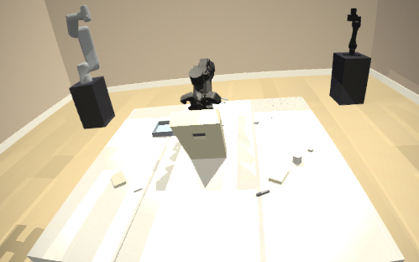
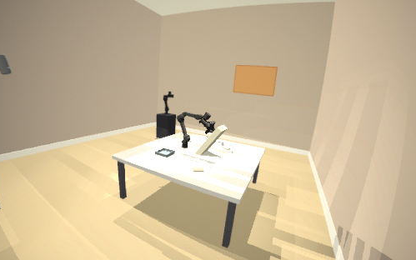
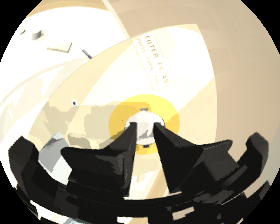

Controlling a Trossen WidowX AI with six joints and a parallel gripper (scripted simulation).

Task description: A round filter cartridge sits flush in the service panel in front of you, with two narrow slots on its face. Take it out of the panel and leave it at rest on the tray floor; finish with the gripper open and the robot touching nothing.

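The service panel [image 1: 199, 134] is a cream slab that leans on the table, seen from its back in the top view and from the side in the exterior view [image 2: 212, 139]. The round filter cartridge [image 3: 145, 117] shows in the wrist view as a yellow ring with a white centre, set in the panel face. My gripper [image 3: 144, 125] is right at the cartridge face, and its two fingertips are apart in front of the white centre, gripping nothing. In the top view the gripper [image 1: 199, 102] is mostly hidden behind the panel's top edge. The blue-grey tray [image 1: 162, 128] lies flat beside the panel.
Small cream blocks [image 1: 118, 180] [image 1: 279, 176], a little cylinder [image 1: 297, 159] and a dark rod [image 1: 262, 193] lie on the table in front of the panel. Two other arms stand on black pedestals [image 1: 91, 102] [image 1: 349, 78] off the table.
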